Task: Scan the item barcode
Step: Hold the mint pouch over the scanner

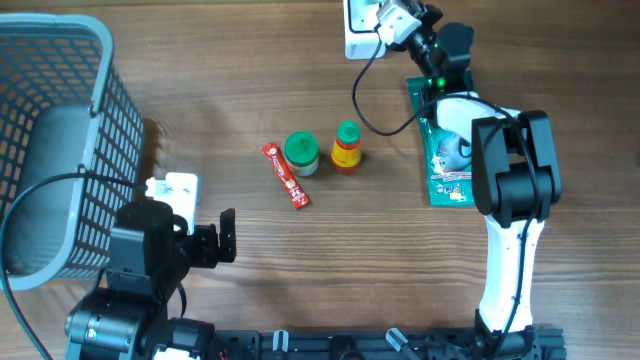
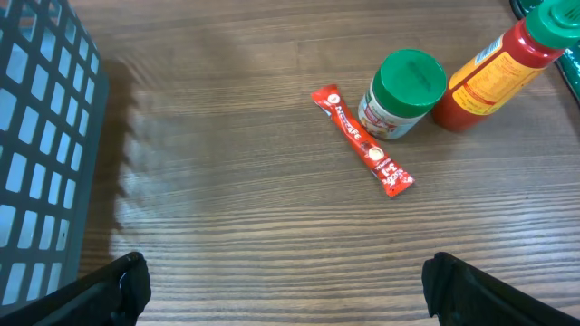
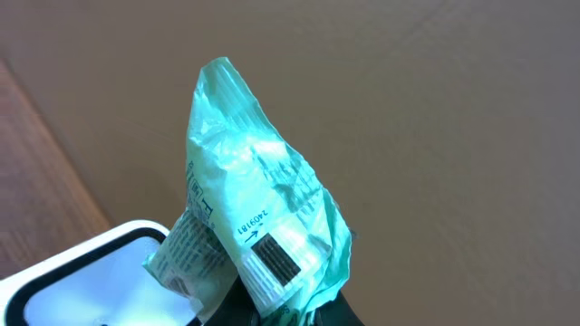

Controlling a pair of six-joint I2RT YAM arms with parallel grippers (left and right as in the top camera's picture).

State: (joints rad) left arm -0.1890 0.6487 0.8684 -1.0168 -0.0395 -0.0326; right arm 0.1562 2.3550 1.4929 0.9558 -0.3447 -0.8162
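Observation:
My right gripper [image 3: 283, 313] is shut on a crumpled mint-green packet [image 3: 258, 204], held up with its black barcode [image 3: 272, 258] facing the wrist camera. The white scanner [image 3: 86, 272] sits just left of and beneath the packet. Seen from overhead, the right gripper [image 1: 402, 20] is at the table's far edge, right next to the scanner [image 1: 357, 32]. At the near left, the left gripper [image 1: 224, 238] is open over bare wood. Its fingertips [image 2: 127, 282] are spread wide with nothing between them.
A red sachet [image 1: 286, 175], a green-lidded jar [image 1: 301, 153] and a red bottle with a green cap [image 1: 346, 147] stand mid-table. A flat green package [image 1: 446, 160] lies under the right arm. A grey basket [image 1: 60, 150] fills the left side. The right wrist camera's black cable [image 1: 370, 110] loops nearby.

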